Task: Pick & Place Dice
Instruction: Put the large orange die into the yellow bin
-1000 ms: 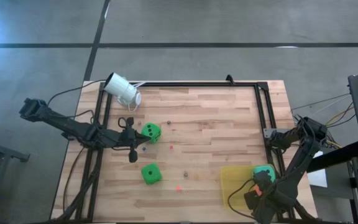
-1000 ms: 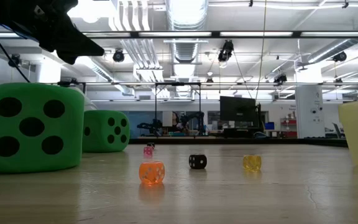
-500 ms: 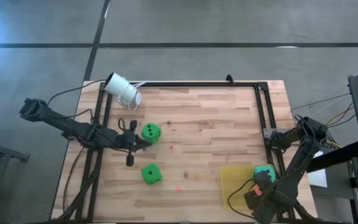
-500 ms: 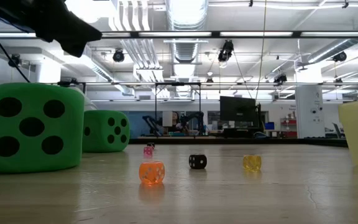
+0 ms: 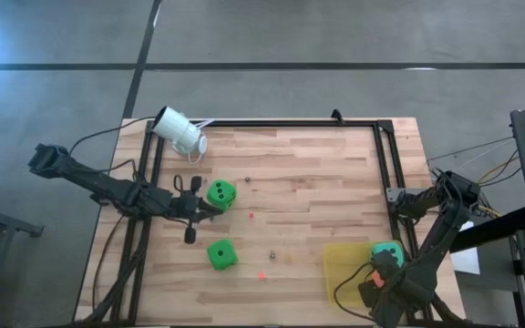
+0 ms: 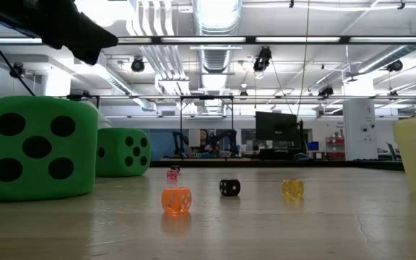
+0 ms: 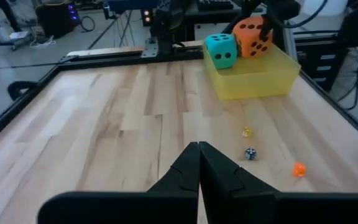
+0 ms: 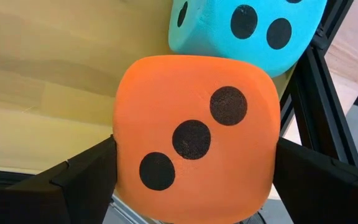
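My left pincer is pressed shut just beside the farther green die, near the bench's left rail, with the nearer green die below and bare wood stretching rightward. At the right edge my right pincer stands wide with the orange-red die between its fingers, over the yellow tray, touching the teal die. Since a second ago my left pincer has shifted slightly away from that green die, and my right has spread wider.
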